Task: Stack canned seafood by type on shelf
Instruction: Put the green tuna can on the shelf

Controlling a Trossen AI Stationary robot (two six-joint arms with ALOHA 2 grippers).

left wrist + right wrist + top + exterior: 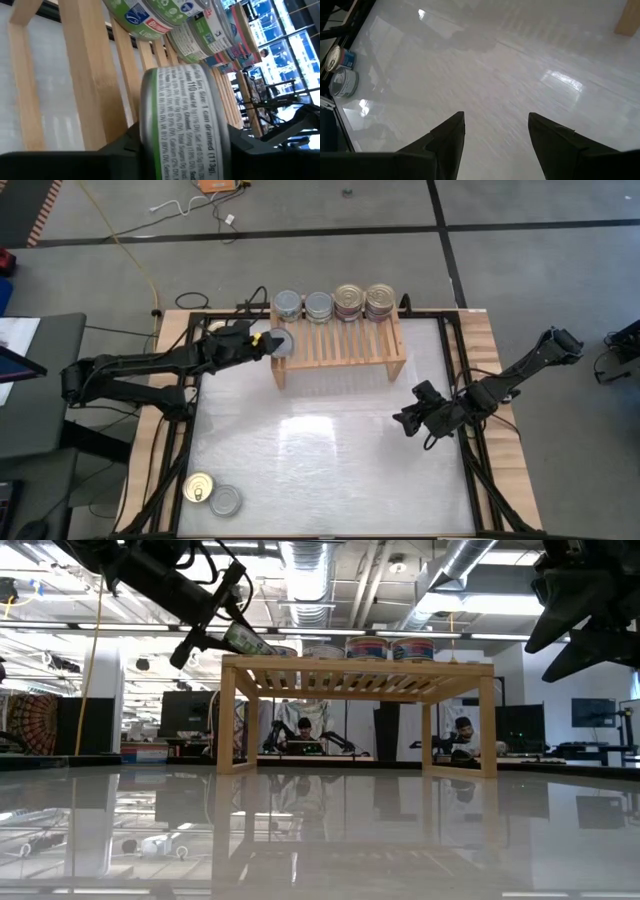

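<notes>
Near edge of table (330, 470): two loose tins at the front-left corner, a gold-lid tin (199, 488) and a silver-top tin (226, 501) touching it; both also show in the right wrist view, gold-lid (336, 56) beside silver-top (342, 82)

Right gripper (408, 420) hovers over bare table on the right side, in front of the shelf's right end, fingers (447, 137) spread apart, nothing between them

Left gripper (262, 343) sits at the shelf's left end, clenched on a held tin (279, 344); held tin (182, 120) is roughly lid-up but tilted, label text facing the wrist camera, pinched across its flat faces. It hangs over the front-left corner of the slatted top; contact with the slats can't be told

Shelf (340, 340) stands at the back of the table, centred. Four stacks line its rear edge, left to right: two silver-top stacks (287, 304) (318, 305), then two gold-lid stacks (349, 300) (380, 300). Low view shows shelf (358, 675) with the stacks on top, left arm reaching in from the upper left
</notes>
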